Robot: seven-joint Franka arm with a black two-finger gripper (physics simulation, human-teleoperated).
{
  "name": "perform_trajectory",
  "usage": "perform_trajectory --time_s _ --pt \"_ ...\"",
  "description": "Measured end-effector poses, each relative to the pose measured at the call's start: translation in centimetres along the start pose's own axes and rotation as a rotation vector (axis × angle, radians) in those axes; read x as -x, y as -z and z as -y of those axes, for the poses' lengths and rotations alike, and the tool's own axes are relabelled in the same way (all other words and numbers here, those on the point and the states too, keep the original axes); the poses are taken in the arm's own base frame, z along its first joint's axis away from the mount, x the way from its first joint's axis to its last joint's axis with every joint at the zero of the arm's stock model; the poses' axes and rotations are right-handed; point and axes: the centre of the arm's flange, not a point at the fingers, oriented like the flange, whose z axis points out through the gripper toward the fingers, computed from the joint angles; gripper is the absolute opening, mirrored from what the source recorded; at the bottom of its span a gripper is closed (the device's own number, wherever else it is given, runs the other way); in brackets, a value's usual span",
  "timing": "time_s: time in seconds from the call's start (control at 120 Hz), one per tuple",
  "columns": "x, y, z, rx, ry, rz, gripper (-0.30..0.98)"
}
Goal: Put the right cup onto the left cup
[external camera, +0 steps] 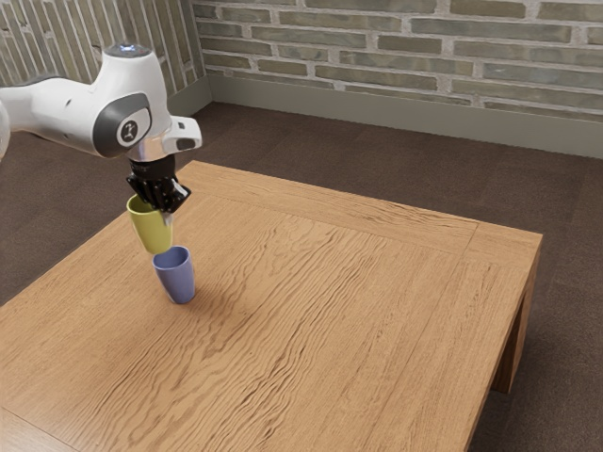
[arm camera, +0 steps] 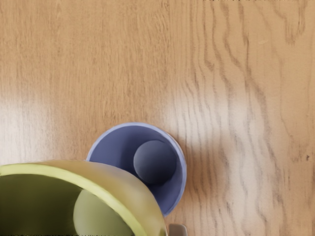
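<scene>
1. Rim and upper wall of the yellow cup (external camera: 149,227) offer the best hold: a thin, stiff-looking edge. The cup hangs raised off the table (external camera: 330,301), nearly upright, above the blue cup (external camera: 176,275) and toward the exterior view's left of it; in the wrist view it overlaps part of the blue cup's mouth. It is probably light and hard, with a smooth side that could slip or swivel under a one-sided pinch.

2. Next comes the gripper (external camera: 163,212), higher than the blue cup and narrowed on the yellow cup's wall at the rim. One finger shows against the outside; the other is hidden, presumably inside. Such a hold leaves the base free to go down first, but the weight hangs off-centre, so a bump could tip it.

3. Farthest right stands the blue cup, upright on the table, mouth open. It tapers toward its base and looks just as light, so a touch on its rim could shove or topple it. The yellow cup's narrower base should nest into that mouth, if it is first centred over the blue cup, then lowered gently and released without sideways drag.
</scene>
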Motion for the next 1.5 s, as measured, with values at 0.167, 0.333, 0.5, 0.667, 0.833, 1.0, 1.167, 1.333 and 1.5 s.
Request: perform_trajectory --time_s 0.167,0.333,0.5,0.667,0.833,1.0,1.167,1.333,1.5 --pt "-1.1 -1.4 0.5 0.014 -0.01 0.013 -0.1" --pt "-1.6 -2.1 0.1 0.02 -0.036 0.016 -0.1" --pt "-2.0 -2.7 -0.1 0.022 -0.056 0.015 -0.1" --pt "-2.3 -3.6 -0.3 0.029 -0.068 0.017 -0.1" --pt "-2.4 -4.3 -0.4 0.037 -0.073 0.009 -0.1" --pt "-2.4 -4.7 -0.7 0.043 -0.079 0.005 -0.1" --pt "-1.3 -5.4 -1.0 0.065 -0.074 0.019 -0.03" --pt "-0.8 -5.3 -1.1 0.084 -0.066 0.018 0.33" --pt "-0.4 -3.7 -0.9 0.087 -0.063 -0.003 0.52"
